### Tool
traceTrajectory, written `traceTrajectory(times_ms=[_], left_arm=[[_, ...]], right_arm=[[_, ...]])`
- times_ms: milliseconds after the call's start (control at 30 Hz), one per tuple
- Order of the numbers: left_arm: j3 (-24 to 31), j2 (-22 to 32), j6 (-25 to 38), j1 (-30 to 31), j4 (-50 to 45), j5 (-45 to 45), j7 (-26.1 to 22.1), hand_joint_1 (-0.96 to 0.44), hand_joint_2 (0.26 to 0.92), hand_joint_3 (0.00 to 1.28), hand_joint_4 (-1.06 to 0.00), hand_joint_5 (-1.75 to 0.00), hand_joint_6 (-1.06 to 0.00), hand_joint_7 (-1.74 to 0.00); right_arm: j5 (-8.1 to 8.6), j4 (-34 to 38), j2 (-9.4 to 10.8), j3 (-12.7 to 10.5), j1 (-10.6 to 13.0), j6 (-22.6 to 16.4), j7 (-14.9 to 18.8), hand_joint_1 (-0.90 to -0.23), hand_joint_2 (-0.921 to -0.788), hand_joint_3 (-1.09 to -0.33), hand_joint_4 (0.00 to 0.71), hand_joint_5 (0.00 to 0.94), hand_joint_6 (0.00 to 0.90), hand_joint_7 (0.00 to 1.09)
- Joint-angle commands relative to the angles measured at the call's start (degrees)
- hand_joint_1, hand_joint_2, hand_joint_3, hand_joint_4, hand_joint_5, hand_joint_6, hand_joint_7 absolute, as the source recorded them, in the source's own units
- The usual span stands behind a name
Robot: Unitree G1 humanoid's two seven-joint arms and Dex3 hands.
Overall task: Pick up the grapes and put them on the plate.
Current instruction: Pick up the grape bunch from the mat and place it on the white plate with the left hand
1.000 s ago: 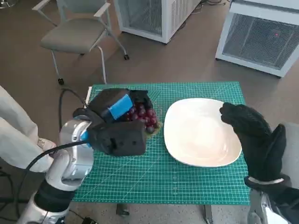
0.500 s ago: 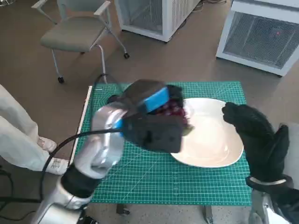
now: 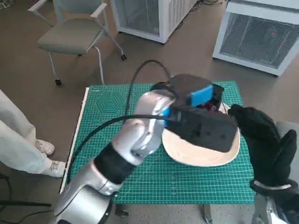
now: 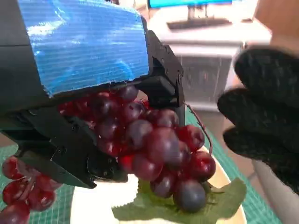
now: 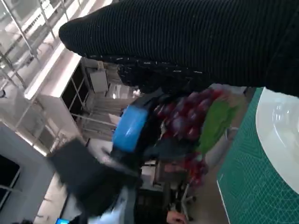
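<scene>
Grapes (image 4: 154, 149) over plate (image 3: 205, 156), far edge side.
L hand (image 3: 198, 100) grips the bunch w/ leaf hanging high above plate; release is straight down. R hand (image 3: 261, 140) holds nothing, fingers apart, at plate's right edge.

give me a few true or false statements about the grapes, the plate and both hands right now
1. The left hand holds the grapes. True.
2. The grapes lie on the green mat beside the plate. False: they hang in the left hand over the white plate.
3. The right hand holds the plate's rim. False: it holds nothing, by the plate's right side.
4. A green leaf hangs with the bunch. True.
</scene>
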Motion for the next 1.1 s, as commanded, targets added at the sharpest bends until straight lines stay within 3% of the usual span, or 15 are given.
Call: traceTrajectory(times_ms=[33,533,733,800,933,1000,1100], left_arm=[[-0.6,-1.8,0.0,-3.6,4.4,0.5,0.9,0.0,0.7,0.56,-0.54,-1.39,-0.55,-1.35],[-0.9,-4.2,-0.7,-4.9,9.6,-0.3,1.2,0.0,0.691,0.57,-0.55,-1.38,-0.56,-1.34],[-0.4,-5.1,-2.0,-5.1,12.9,-1.3,1.4,0.0,0.756,0.51,-0.49,-1.42,-0.49,-1.39],[-0.3,-5.3,-2.6,-5.2,14.3,-1.8,1.3,0.09,0.726,0.57,-0.5,-1.45,-0.46,-1.21],[0.0,-5.7,-4.0,-5.6,17.4,-2.8,0.7,0.33,0.558,0.85,-0.56,-1.54,-0.43,-0.5],[0.0,-5.8,-4.6,-5.9,18.9,-3.1,0.2,0.37,0.521,0.91,-0.57,-1.56,-0.46,-0.34],[-0.2,-6.1,-5.5,-6.4,21.0,-3.5,-0.4,0.39,0.516,0.92,-0.57,-1.57,-0.53,-0.26]], right_arm=[[-0.05,-0.8,0.6,0.2,1.5,1.3,-1.4,-0.451,-0.921,-0.649,0.403,0.666,0.167,0.97],[-0.19,-1.7,0.9,0.2,2.1,1.6,-3.1,-0.451,-0.921,-0.646,0.406,0.662,0.174,0.97],[-0.45,-1.4,1.0,0.2,2.0,1.2,-3.3,-0.451,-0.921,-0.645,0.407,0.66,0.175,0.96],[-0.56,-1.4,1.1,0.2,2.0,1.1,-3.4,-0.451,-0.921,-0.645,0.408,0.659,0.176,0.96],[-0.7,-1.4,1.1,0.2,2.0,1.0,-3.5,-0.451,-0.921,-0.644,0.409,0.657,0.177,0.96],[-0.67,-1.3,1.2,0.2,1.9,1.0,-3.5,-0.451,-0.921,-0.644,0.409,0.657,0.177,0.96],[-0.58,-1.2,1.2,0.3,1.8,1.0,-3.5,-0.451,-0.921,-0.644,0.41,0.655,0.178,0.96]])
